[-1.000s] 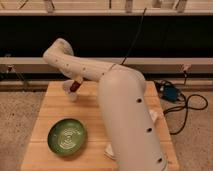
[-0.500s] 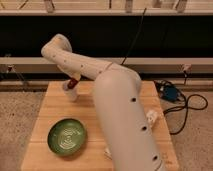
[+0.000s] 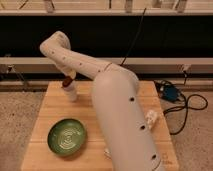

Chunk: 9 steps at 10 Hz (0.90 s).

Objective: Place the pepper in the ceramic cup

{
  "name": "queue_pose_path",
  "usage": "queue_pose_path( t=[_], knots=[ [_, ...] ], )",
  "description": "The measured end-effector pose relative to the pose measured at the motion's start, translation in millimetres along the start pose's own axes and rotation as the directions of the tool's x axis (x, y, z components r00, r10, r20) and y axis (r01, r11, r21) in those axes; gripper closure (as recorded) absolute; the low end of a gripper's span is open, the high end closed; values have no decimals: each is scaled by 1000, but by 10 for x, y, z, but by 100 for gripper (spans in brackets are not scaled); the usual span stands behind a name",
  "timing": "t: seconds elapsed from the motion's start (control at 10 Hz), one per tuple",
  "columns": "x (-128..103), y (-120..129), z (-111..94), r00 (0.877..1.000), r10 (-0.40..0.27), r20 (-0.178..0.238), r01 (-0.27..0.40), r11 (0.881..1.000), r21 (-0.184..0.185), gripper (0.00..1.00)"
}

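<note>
— Where's the pepper?
— Upper left of the frame, poking out of the cup on the wooden table.
— The gripper?
— Just above it. A green bowl sits lower left.

- The ceramic cup is seen as a small plain white vessel without a handle, standing upright on the wooden table, toward its far left part, beyond the green bowl and well apart from it.
- The pepper is seen as a small dark red piece right at the cup's mouth, directly above its rim; whether it is resting inside the cup cannot be told.
- The gripper is located just above the cup, at the pepper, beneath the bent white arm; its tip is in view.
</note>
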Motion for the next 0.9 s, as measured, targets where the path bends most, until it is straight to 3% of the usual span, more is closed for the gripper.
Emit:
queue_pose_path(
  t=[0.2, 0.5, 0.6, 0.9],
  knots=[
    [-79, -19, 15, 999, -6, 31, 5, 1000, 18, 20],
    [-142, 27, 47, 998, 5, 63, -7, 999, 34, 20],
    [-143, 49, 52, 997, 10, 70, -13, 999, 37, 22],
    [-158, 67, 150, 999, 4, 41, -5, 999, 34, 51]
  ],
)
